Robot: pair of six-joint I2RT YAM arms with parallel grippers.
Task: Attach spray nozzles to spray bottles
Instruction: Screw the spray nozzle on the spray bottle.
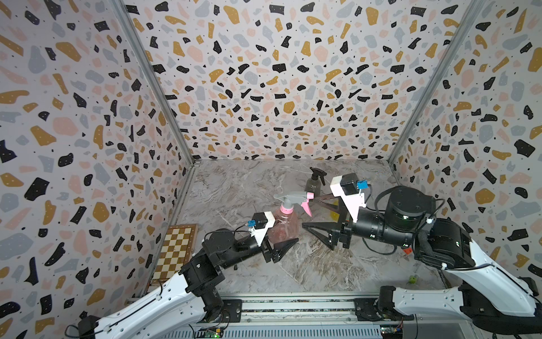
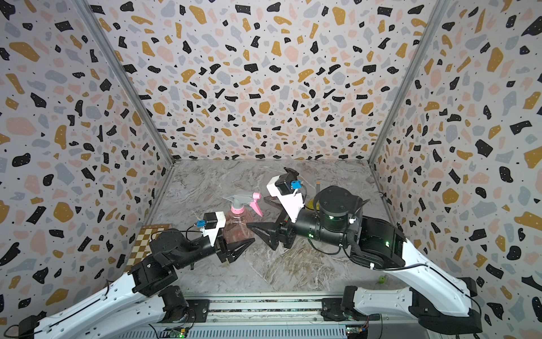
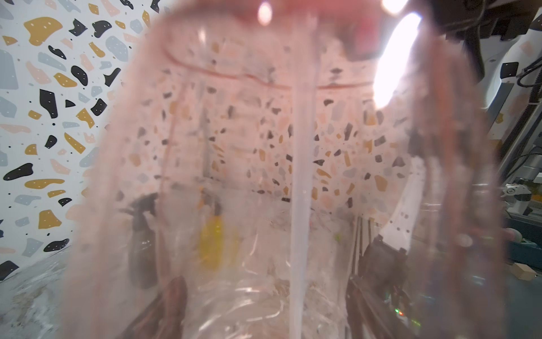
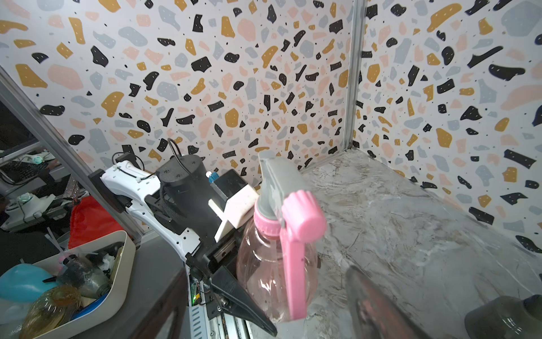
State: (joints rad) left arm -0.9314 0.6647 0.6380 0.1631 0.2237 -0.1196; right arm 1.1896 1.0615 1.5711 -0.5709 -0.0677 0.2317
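Note:
The pink spray bottle (image 1: 283, 227) (image 2: 236, 230) is held upright above the table with the pink-and-grey spray nozzle (image 1: 293, 199) (image 2: 242, 201) on its neck. Its dip tube (image 3: 302, 176) hangs inside. My left gripper (image 1: 286, 234) (image 2: 244, 233) is shut on the bottle's lower body. My right gripper (image 1: 309, 212) (image 2: 255, 211) is open just right of the nozzle's pink trigger (image 4: 293, 258), touching nothing. The smoky dark bottle (image 1: 313, 184) with the black nozzle (image 1: 318, 173) stands behind. The yellow bottle (image 1: 334, 214) (image 3: 211, 243) is mostly hidden by my right wrist.
A chessboard (image 1: 176, 252) lies against the left wall. A small green object (image 1: 413, 278) and a red-orange bit (image 1: 406, 250) sit near the right arm. Patterned walls close three sides. A white bin (image 4: 117, 264) of bottles stands outside the cell.

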